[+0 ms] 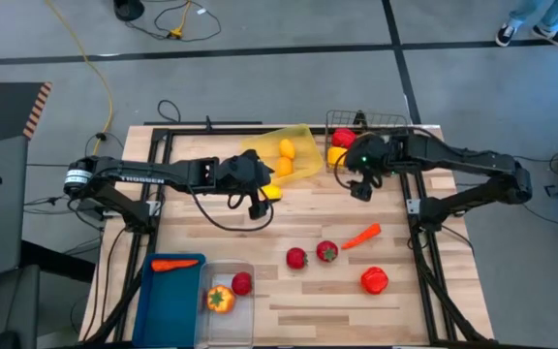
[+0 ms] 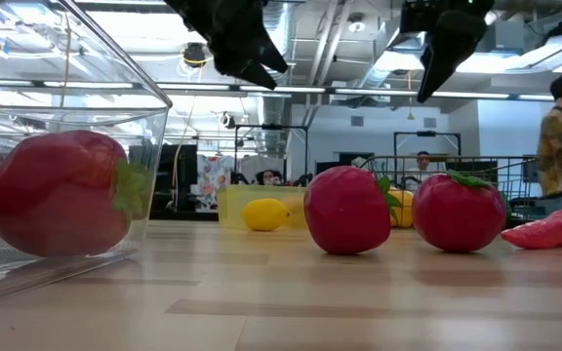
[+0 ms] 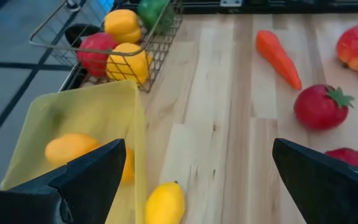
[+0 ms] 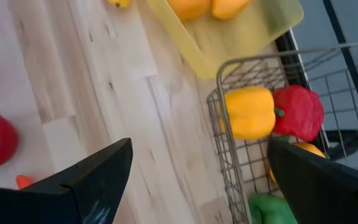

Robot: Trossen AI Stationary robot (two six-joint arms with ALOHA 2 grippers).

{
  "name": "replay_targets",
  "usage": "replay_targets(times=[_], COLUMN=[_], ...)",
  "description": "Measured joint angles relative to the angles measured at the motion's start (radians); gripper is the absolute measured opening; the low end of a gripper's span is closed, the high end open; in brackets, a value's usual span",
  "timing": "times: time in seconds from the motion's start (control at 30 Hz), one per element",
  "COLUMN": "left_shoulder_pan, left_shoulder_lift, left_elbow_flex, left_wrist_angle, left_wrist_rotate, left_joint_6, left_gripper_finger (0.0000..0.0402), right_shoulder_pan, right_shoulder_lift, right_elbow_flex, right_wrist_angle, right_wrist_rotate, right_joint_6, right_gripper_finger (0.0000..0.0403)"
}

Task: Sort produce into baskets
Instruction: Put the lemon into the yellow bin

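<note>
- Left tool [image 1: 256,197] hangs over the tabletop [image 1: 308,301] at about 10 o'clock from its centre, fingers spread, nothing between them. One lemon [image 1: 272,191] lies loose just beside it, touching or nearly touching the yellow tray [image 1: 303,145].
- Right tool [image 1: 360,184] hangs at about 1 o'clock, just beside the wire basket [image 1: 381,121], also released and empty.
- Yellow tray at 12 o'clock: two orange-coloured fruits inside.
- Wire basket at 1 o'clock: peppers inside – yellow [image 4: 248,112], red [image 4: 300,112], green [image 4: 272,208], and at least one more yellow.
- Blue bin [image 1: 163,301] at 8 o'clock: one carrot [image 1: 174,263].
- Clear bin [image 1: 223,310] at 7 o'clock: a tomato [image 1: 242,283] and an orange-yellow piece [image 1: 219,299].
- Loose on the tabletop, 4 to 5 o'clock: two tomatoes [image 1: 296,258] [image 1: 326,251], a carrot [image 1: 361,236], a red pepper [image 1: 374,280].
- Step, as I read it: mid-sort, both arms between picks; five pieces left out.
- Next move likely calls for: left tool down over the loose lemon, close, short lift into the tray. Lemon is round and sits against the tray edge; could roll.
- Right tool is best placed for the loose carrot or red pepper; needs a reach toward 4 o'clock.
</note>
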Motion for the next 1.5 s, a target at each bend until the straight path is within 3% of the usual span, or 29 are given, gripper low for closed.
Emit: replay_targets(times=[0.2, 0.53, 0.9, 1.33, 1.5], left_shoulder_pan=[0.006, 0.041, 0.062, 0.059, 0.059], left_shoulder_lift=[0.024, 0.203, 0.307, 0.383, 0.410], left_elbow_flex=[-0.001, 0.004, 0.004, 0.004, 0.005], left_wrist_angle=[-0.012, -0.015, -0.016, -0.017, -0.002], left_wrist_rotate=[0.020, 0.063, 0.018, 0.025, -0.066], left_joint_6=[0.035, 0.054, 0.057, 0.035, 0.048], left_gripper_finger=[0.0394, 0.0394, 0.0391, 0.0351, 0.0350], right_shoulder_pan=[0.023, 0.039, 0.042, 0.041, 0.042], right_shoulder_lift=[0.000, 0.000, 0.000, 0.000, 0.000], right_elbow_flex=[0.000, 0.000, 0.000, 0.000, 0.000], right_wrist_angle=[0.023, 0.048, 0.061, 0.061, 0.061], right_wrist_rotate=[-0.001, -0.008, -0.009, -0.008, -0.008], right_joint_6=[0.000, -0.001, 0.030, 0.032, 0.034], right_gripper_finger=[0.0398, 0.0398, 0.0398, 0.0398, 0.0398])
